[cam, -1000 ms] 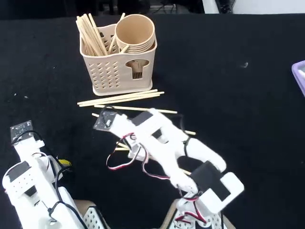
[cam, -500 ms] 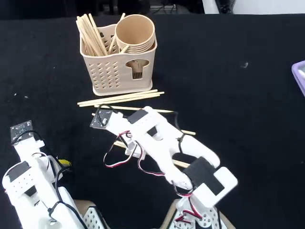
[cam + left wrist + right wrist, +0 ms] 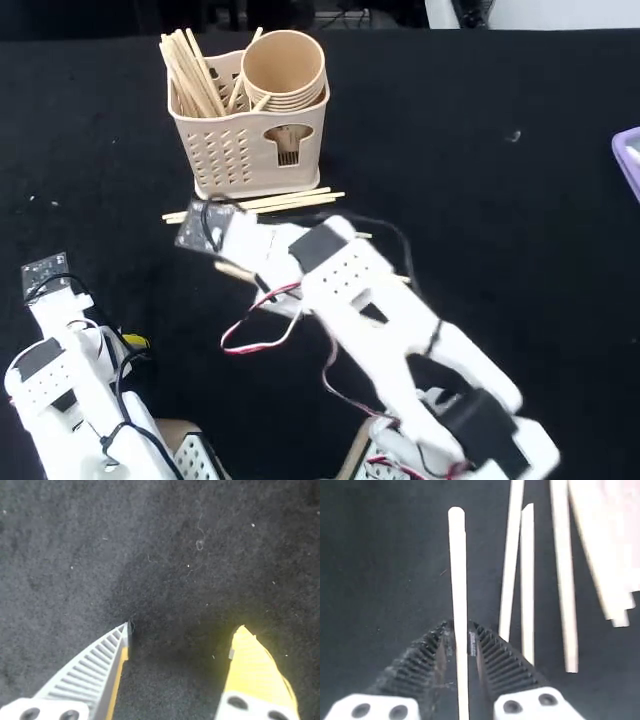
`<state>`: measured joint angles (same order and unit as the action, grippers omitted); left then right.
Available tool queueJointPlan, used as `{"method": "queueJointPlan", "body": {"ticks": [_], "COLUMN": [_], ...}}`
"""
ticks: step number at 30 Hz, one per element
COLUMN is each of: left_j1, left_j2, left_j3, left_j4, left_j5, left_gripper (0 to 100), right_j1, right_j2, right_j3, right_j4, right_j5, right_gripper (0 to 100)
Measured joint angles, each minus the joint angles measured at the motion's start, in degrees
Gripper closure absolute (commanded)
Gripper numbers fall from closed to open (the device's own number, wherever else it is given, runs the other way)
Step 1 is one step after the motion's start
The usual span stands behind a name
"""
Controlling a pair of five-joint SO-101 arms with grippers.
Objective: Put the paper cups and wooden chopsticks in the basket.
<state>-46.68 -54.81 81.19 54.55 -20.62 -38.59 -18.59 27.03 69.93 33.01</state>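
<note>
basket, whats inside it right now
A stack of paper cups stands in the basket, with a bundle of wooden chopsticks leaning beside it. The basket's walls cover the floor and the lower parts of both.

White arms (image 3: 380, 320), red-white cables (image 3: 240, 350), black-toothed right hand (image 3: 460, 626), yellow-and-white left hand (image 3: 184, 626).

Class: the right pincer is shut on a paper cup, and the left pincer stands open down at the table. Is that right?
No. The right pincer is shut on a wooden chopstick, not a paper cup, as the right wrist view shows. The left pincer does stand open down at the table.
</note>
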Motion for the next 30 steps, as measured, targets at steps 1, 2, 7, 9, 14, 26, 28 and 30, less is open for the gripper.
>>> {"method": "queueJointPlan", "body": {"ticks": [1, 2, 7, 9, 14, 26, 28, 30], "left_j1": [0.0, 0.0, 0.0, 0.0, 0.0, 0.0, 0.0, 0.0], "left_j2": [0.0, 0.0, 0.0, 0.0, 0.0, 0.0, 0.0, 0.0], "left_j3": [0.0, 0.0, 0.0, 0.0, 0.0, 0.1, 0.1, 0.1], "left_j4": [0.0, 0.0, 0.0, 0.0, 0.0, 0.0, 0.0, 0.0], "left_j5": [0.0, 0.0, 0.0, 0.0, 0.0, 0.0, 0.0, 0.0], "left_gripper": [68, 68, 68, 68, 68, 68, 68, 68], "right_j1": [0.0, 0.0, 0.6, 0.6, 0.6, 0.6, 0.6, 0.6], "right_j2": [-1.2, -2.0, -2.7, -2.7, -1.1, 11.3, 13.5, 14.8], "right_j3": [-3.3, -6.5, -23.6, -28.4, -35.5, -41.8, -42.0, -42.0], "right_j4": [1.8, 3.4, 7.1, 7.2, 7.5, -28.0, -33.7, -37.5], "right_j5": [0.0, 0.0, 0.0, 0.0, -2.6, -23.7, -24.4, -24.6], "right_gripper": [98.8, 98.8, 98.8, 98.8, 98.8, 98.7, 98.7, 98.7]}}
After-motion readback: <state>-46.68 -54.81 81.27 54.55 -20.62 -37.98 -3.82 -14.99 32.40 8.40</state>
